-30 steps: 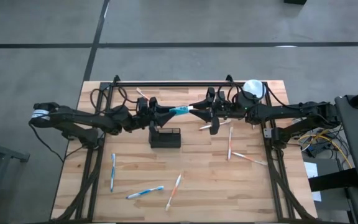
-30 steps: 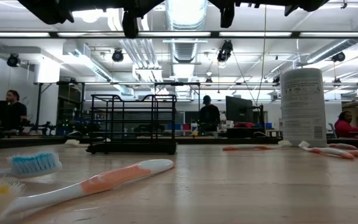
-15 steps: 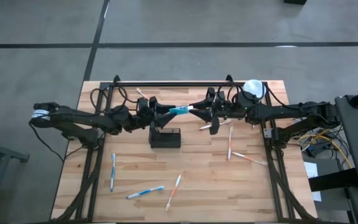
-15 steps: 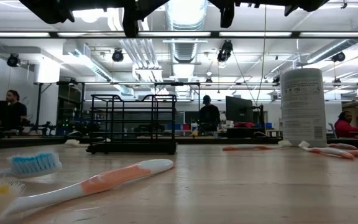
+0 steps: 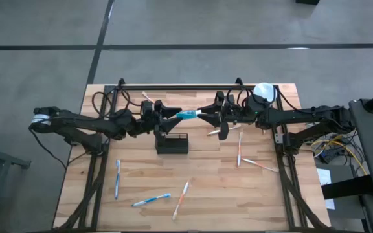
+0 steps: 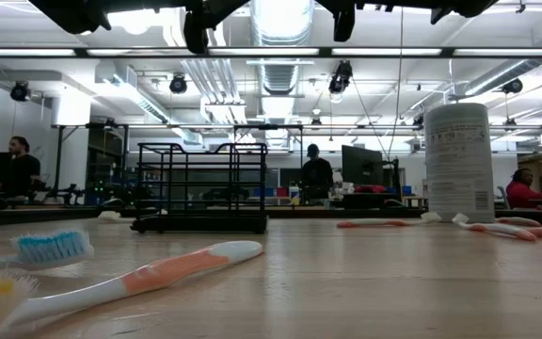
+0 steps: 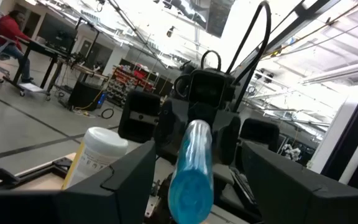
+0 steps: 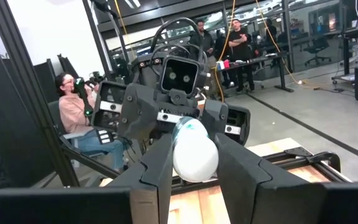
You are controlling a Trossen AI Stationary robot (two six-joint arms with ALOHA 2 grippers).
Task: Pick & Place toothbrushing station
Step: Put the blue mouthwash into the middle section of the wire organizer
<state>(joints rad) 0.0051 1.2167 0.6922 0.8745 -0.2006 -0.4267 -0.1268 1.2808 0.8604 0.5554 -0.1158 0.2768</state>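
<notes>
A blue toothpaste tube with a white end hangs level in the air between my two grippers, just beyond the far side of the small black wire-mesh basket (image 5: 172, 144). The basket stands on its base on the table and also shows in the low view (image 6: 200, 188). My right gripper (image 5: 204, 114) is shut on the toothpaste tube. My left gripper (image 5: 171, 115) is open. Its fingers stand either side of the tube's blue end (image 7: 191, 171) without touching it. My right gripper pinches the toothpaste tube's white end (image 8: 194, 157) between its two fingers (image 8: 157, 177). The fingers come level from the table's right and lie along the tube. The tube sticks out level toward my left gripper, lifted clear of the table and the basket.
A white-topped canister (image 5: 264, 92) stands at the far right, also in the low view (image 6: 459, 160). Several toothbrushes lie loose on the table: orange ones at right (image 5: 239, 150) and near the front (image 5: 181, 198), blue ones at front left (image 5: 117, 178).
</notes>
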